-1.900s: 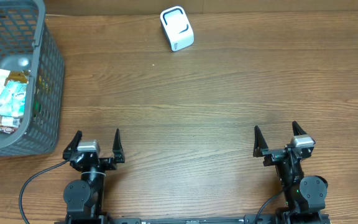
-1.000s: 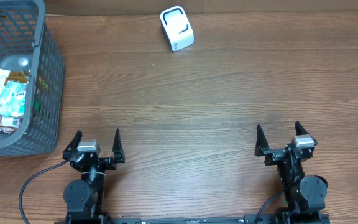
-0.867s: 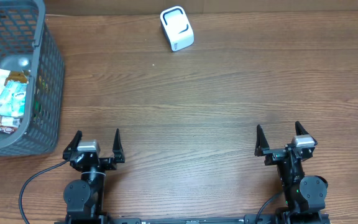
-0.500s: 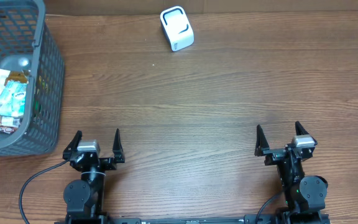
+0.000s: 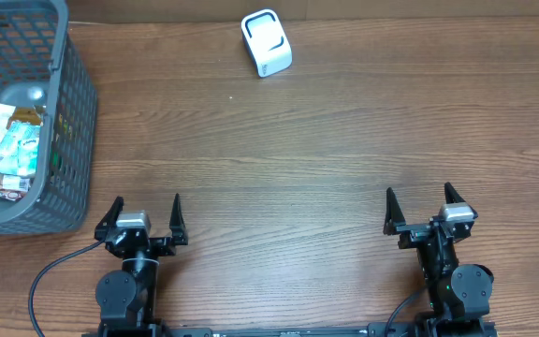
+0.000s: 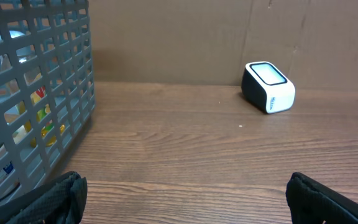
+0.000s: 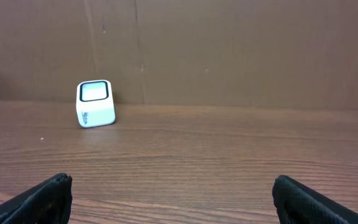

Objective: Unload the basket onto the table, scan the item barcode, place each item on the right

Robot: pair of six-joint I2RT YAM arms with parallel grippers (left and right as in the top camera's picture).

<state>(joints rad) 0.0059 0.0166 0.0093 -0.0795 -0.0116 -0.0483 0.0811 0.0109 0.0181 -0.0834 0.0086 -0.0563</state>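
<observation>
- Slightly rightward, the right gripper (image 5: 417, 195) has been shifted since the earliest frame; its jaws are held wide apart, empty.
- Packaged items (image 5: 12, 150) are seen in the grey basket (image 5: 75, 112), ahead-left of the left gripper (image 5: 147, 202), likewise spread and empty.
- The white scanner (image 5: 267, 42) is set far ahead, between both grippers.

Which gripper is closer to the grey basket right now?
Left. The left gripper hangs open just past the near corner of the grey basket; the right gripper, also open, is far across the table on the opposite side.
</observation>
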